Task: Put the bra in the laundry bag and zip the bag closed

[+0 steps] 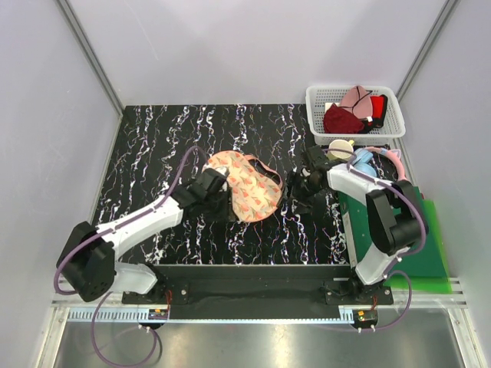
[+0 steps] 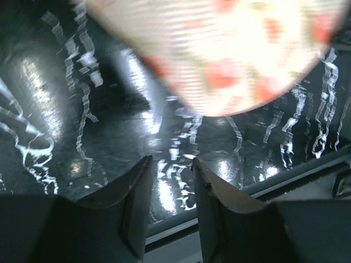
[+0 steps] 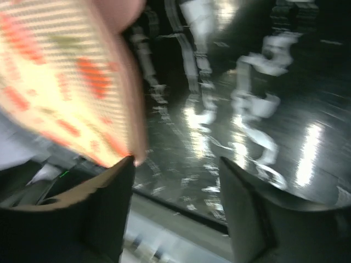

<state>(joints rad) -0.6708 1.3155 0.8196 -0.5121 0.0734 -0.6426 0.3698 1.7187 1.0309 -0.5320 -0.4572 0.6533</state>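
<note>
Left claw [image 2: 170,162]: your jaws stand slightly apart, nothing between them, at the bag's [image 1: 247,188] left edge. Right claw [image 3: 176,160]: jaws wide, empty, with the bag rim just beside one fingertip. You have the bag lying print side up on the table [image 1: 153,146], between both claws. Bra hidden from you in every view.
</note>
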